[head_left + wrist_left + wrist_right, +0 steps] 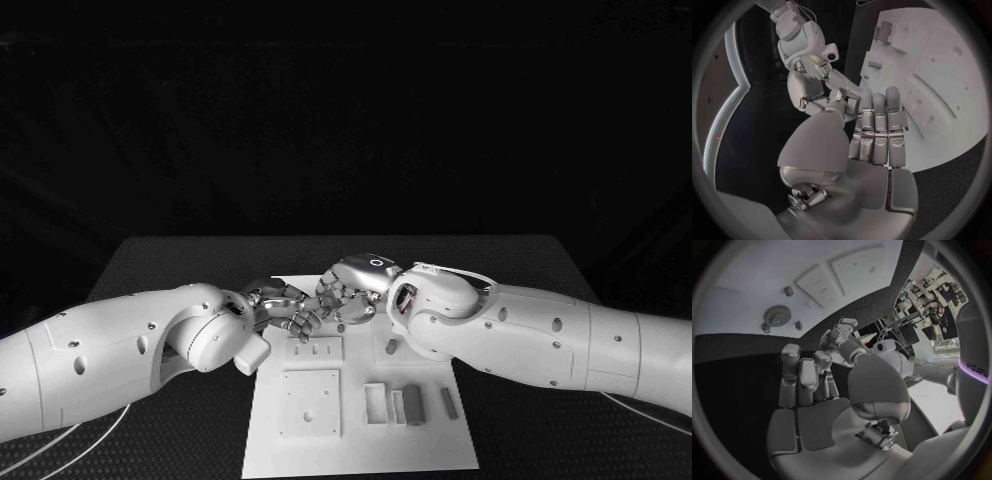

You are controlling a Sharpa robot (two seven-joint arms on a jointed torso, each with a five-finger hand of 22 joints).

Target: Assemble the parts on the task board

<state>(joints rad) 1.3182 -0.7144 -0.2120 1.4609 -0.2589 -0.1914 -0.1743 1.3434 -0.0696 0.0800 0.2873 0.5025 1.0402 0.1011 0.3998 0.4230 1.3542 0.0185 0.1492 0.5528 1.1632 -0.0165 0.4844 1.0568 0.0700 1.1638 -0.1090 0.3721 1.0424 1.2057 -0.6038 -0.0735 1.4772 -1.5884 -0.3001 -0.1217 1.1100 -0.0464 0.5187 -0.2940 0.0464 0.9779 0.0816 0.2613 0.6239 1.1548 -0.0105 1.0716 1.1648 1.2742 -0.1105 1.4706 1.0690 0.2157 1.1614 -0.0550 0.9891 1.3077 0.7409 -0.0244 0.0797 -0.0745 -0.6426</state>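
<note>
The white task board (361, 445) lies in the middle of the table. Both hands meet over its far end. My left hand (289, 305) stretches its fingers (876, 125) out straight, side by side, with no part in them. My right hand (361, 290) has its fingers (801, 377) curled and nothing in its palm. The fingertips of the two hands nearly touch. Grey parts (411, 403) lie in a row on the near right of the board. A small peg (391, 346) stands beside my right wrist. A gear (774, 316) sits on the board (786, 270).
Two raised square plates (310, 403) (313, 350) sit on the board's left half. Small pegs (789, 290) stand near the gear. Black table (173, 270) surrounds the board; both forearms cross its near corners.
</note>
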